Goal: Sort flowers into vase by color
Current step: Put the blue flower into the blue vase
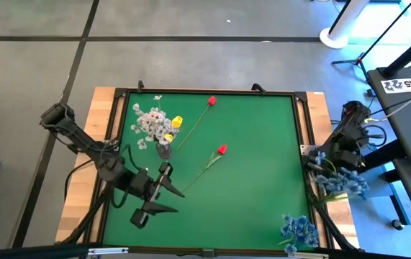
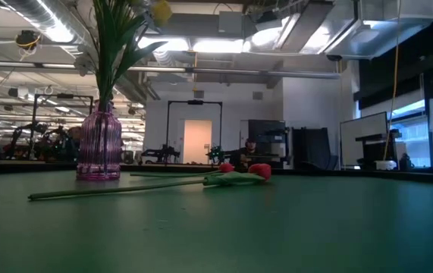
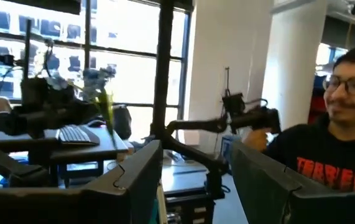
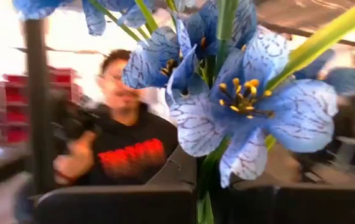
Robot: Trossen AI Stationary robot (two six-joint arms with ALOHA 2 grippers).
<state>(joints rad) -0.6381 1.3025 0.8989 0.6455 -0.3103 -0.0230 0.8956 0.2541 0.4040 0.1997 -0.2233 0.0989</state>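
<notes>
Step in hand, as judged: sorting is part done, with a blue spray carried by the right gripper at the right edge of the surface, the stem seen clamped between its jaws in the right wrist view. The left gripper is held over the surface near its front-left part, just in front of the vase; its jaws are part open and nothing is held between them. Count: one vase, of pink ribbed glass, standing at left of centre, already holding white sprays and two yellow tulips; two red tulips lying loose on the surface, near the vase; one further blue spray lying at the front-right corner. The number of white sprays cannot be told. Next move, as judged: the blue spray calls for a container of its own, yet only one vase is seen.
</notes>
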